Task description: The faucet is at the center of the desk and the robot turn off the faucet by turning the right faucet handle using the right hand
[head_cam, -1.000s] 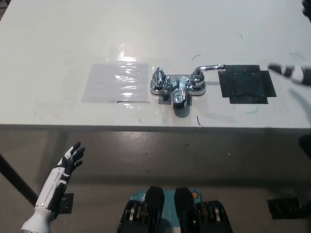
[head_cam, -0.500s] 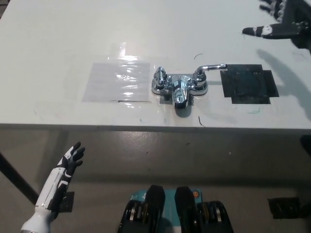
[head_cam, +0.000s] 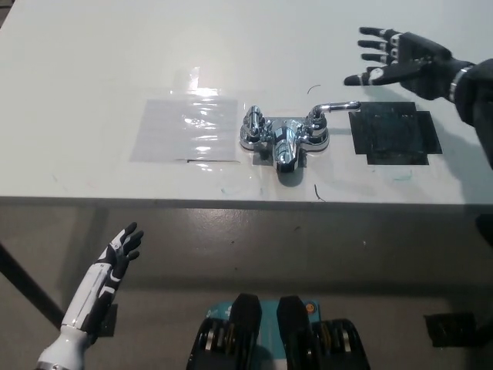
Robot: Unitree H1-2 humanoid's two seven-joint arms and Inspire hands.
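right robot hand (head_cam: 408, 63) spread wide above, seemingly clear of, right faucet handle (head_cam: 333, 109).

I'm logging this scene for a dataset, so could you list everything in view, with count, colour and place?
White desk: one, fills the upper part of the view.
Chrome two-handled faucet: one, silver, desk centre.
Right faucet lever handle: one, chrome, pointing right.
Clear plastic sheet: one, glossy, left of the faucet.
Black square patch: one, right of the faucet.
Left hand: one, white, open, below the desk edge, lower left.
Right hand: one, black, open, above the desk, beyond the lever's tip.
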